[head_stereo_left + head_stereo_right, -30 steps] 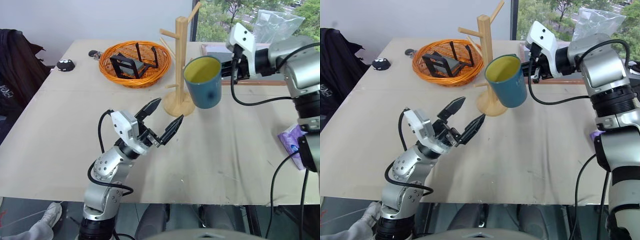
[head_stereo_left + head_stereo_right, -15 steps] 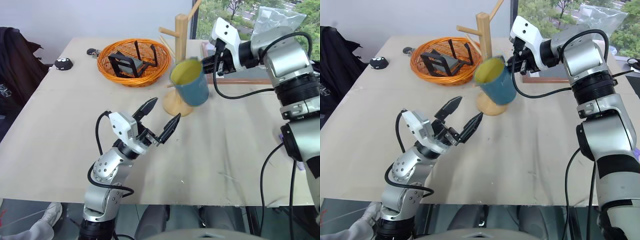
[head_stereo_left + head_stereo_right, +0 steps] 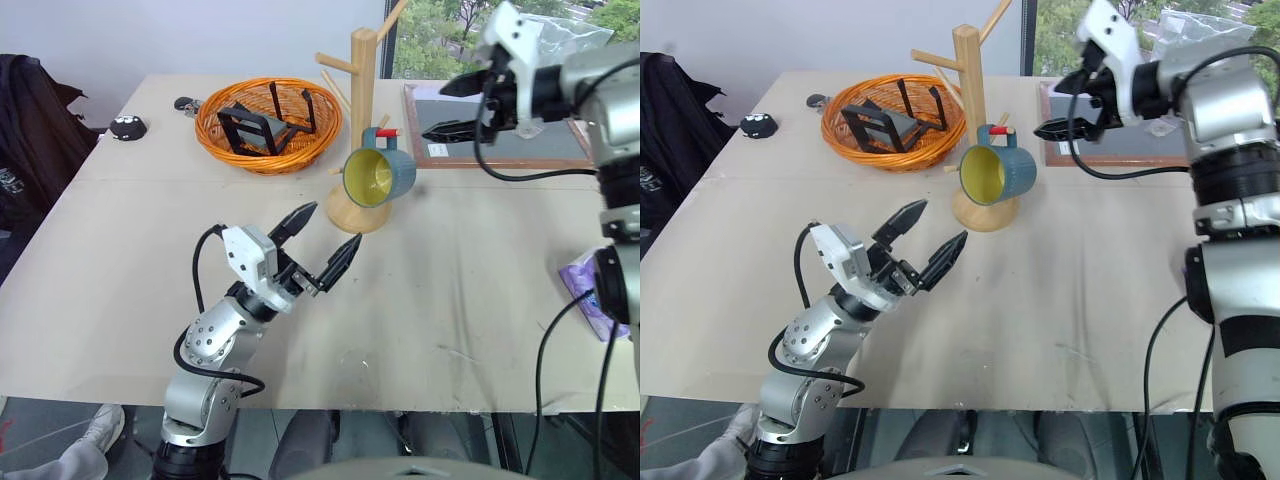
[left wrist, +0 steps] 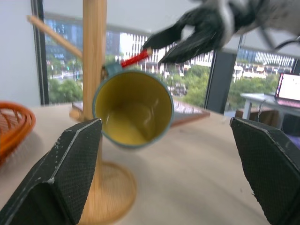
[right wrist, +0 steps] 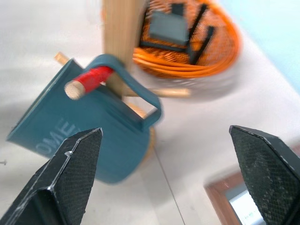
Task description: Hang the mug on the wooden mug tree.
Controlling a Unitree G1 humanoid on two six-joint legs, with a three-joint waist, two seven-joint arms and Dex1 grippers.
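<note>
With mug [image 3: 378, 177] hanging by its handle on a red-tipped peg of wooden mug tree [image 3: 362, 120], frame center, task looks done; right gripper [image 3: 452, 108] jaws wide, empty, upper right; left gripper [image 3: 322, 240] jaws wide, idle.

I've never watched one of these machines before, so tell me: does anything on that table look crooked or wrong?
Nothing looks broken or spilled. The mug hangs tilted from a red-tipped peg of the wooden mug tree, its yellow inside facing outward; that is how a mug hangs by its handle. The right pincer is open, clear of it.
</note>
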